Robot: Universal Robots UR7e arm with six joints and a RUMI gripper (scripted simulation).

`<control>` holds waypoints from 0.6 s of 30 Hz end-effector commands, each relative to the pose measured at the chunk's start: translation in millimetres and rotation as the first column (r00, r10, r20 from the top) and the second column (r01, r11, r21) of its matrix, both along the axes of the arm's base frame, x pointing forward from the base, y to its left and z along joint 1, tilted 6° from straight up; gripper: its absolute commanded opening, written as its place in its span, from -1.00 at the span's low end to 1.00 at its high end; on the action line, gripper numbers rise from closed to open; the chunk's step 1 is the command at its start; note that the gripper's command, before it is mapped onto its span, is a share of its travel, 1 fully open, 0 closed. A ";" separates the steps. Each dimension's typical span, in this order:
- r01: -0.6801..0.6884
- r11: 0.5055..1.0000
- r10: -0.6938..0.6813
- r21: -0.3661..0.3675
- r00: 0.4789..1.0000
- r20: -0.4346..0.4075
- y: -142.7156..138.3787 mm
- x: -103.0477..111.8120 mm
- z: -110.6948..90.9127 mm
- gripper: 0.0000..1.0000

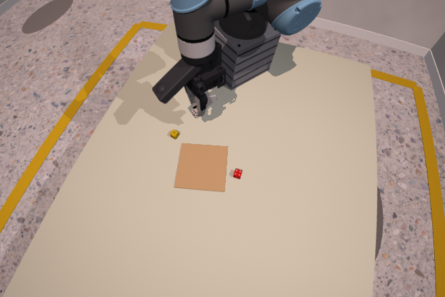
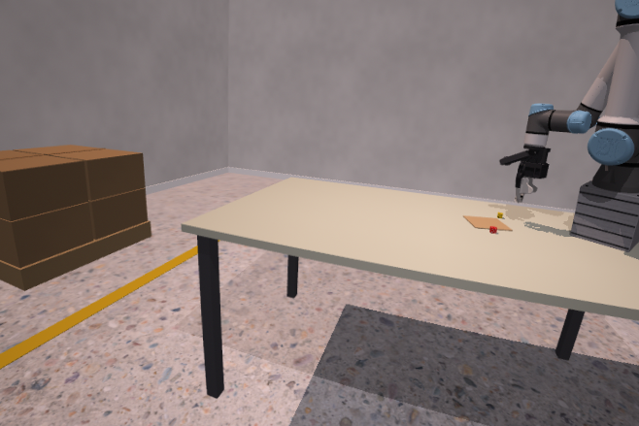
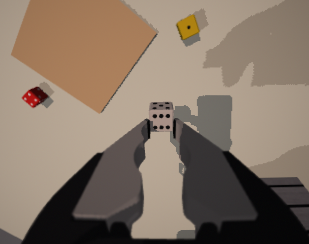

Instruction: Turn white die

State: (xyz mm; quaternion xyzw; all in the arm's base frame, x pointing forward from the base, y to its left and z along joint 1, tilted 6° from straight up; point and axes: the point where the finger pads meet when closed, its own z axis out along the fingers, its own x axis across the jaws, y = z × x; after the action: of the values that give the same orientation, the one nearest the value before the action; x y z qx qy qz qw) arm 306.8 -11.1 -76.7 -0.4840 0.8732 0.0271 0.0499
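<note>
My gripper (image 1: 199, 107) (image 2: 519, 199) (image 3: 161, 120) is shut on the white die (image 1: 195, 112) (image 3: 161, 117) and holds it above the table, on the robot-base side of the mat. In the wrist view a six-pip face is turned towards the camera, and a foreshortened five-pip face shows at its far edge. The yellow die (image 1: 174, 134) (image 2: 500, 215) (image 3: 188, 27) sits flat on the table off a mat corner, one pip on top. The red die (image 1: 237, 173) (image 2: 493, 229) (image 3: 35, 97) sits flat beside the mat, four pips on top. The square orange-brown mat (image 1: 201, 168) (image 2: 482, 223) (image 3: 86, 48) lies flat.
The slatted grey robot base (image 1: 247, 59) (image 2: 606, 214) stands close behind the gripper. The table (image 1: 287, 196) (image 2: 361, 225) extends far beyond the mat. Stacked brown boxes (image 2: 72, 204) stand on the floor, away from the table.
</note>
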 end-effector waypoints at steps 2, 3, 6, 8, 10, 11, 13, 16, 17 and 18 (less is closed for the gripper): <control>0.001 1.000 -0.001 0.000 1.000 -0.001 -2.5 0.8 6.7 -0.94; 0.001 1.000 -0.001 0.000 1.000 -0.001 -2.6 0.8 7.1 -0.94; 0.001 1.000 -0.001 0.000 1.000 -0.001 -2.6 0.7 8.0 -0.94; 0.001 1.000 -0.001 0.000 1.000 -0.001 -2.7 0.7 8.2 -0.94; 0.001 1.000 -0.001 0.000 1.000 -0.001 -2.7 0.7 8.2 -0.94; 0.001 1.000 -0.001 0.000 1.000 -0.001 -2.7 0.7 8.3 -0.94; 0.001 1.000 -0.001 0.000 1.000 -0.001 -2.7 0.7 8.3 -0.94; 0.001 1.000 -0.001 0.000 1.000 -0.001 -2.7 0.7 8.3 -0.94; 0.001 1.000 -0.001 0.000 1.000 -0.001 -2.7 0.7 8.3 -0.94; 0.001 1.000 -0.001 0.000 1.000 -0.001 -2.7 0.7 8.3 -0.94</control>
State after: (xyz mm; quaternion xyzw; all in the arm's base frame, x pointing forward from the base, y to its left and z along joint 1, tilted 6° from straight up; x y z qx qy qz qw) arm 305.0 -10.9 -70.3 -0.4841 0.8731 0.0302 0.0484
